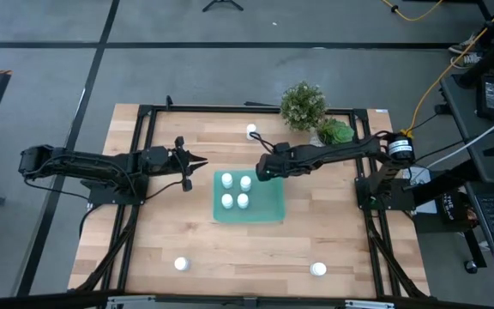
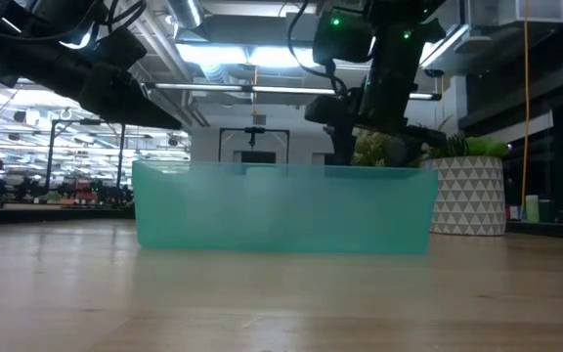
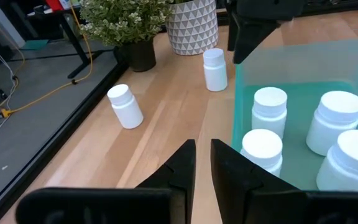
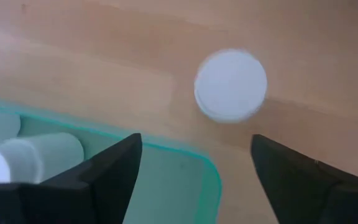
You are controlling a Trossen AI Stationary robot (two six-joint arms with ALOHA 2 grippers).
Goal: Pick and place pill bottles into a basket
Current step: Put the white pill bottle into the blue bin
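The right tool [image 1: 262,168], fingers apart, hovers over the teal basket's [image 1: 273,213] far-right corner, probably lining up the nearby pill bottle [image 4: 230,85]; the left tool [image 1: 198,162], fingers together, waits left.

A light wooden table [image 1: 161,232] framed by black rails carries a teal basket [image 1: 267,211] at its centre. 4 pill bottles stand directly on the wood: 1 near the far edge [image 1: 251,130], 1 by the basket's far-right corner, 2 near the front edge, left [image 1: 181,264] and right [image 1: 318,269]. 2 potted plants [image 1: 303,105] [image 1: 334,132] sit at the far right.
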